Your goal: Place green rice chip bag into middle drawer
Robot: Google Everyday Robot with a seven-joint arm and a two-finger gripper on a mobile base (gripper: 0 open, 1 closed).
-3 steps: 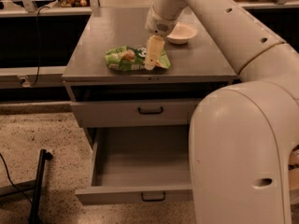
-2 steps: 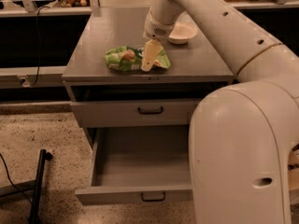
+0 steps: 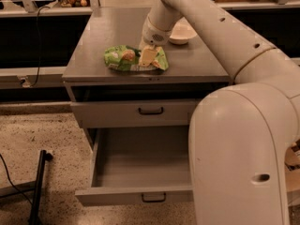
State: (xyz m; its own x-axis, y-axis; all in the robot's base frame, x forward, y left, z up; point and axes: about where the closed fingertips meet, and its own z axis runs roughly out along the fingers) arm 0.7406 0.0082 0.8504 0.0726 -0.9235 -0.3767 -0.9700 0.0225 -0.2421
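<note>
The green rice chip bag (image 3: 121,59) lies flat on the grey cabinet top (image 3: 108,32), near its front edge. My gripper (image 3: 147,57) reaches down from the long cream arm and sits on the right half of the bag, touching it. The middle drawer (image 3: 136,197) is pulled wide open below, grey inside, with nothing in it that I can see. Its small dark handle shows on the front. The closed drawer front (image 3: 140,111) above it has a matching handle.
A cream bowl (image 3: 183,33) stands on the cabinet top behind my gripper. My bulky cream arm base (image 3: 239,158) hides the drawer's right side. A black stand leg (image 3: 38,186) lies on the speckled floor at left. Shelves with small items run along the back.
My gripper has shifted a little left and lower, from over the bag's right edge onto the bag. The bag has shifted very slightly left; the drawer has not moved.
</note>
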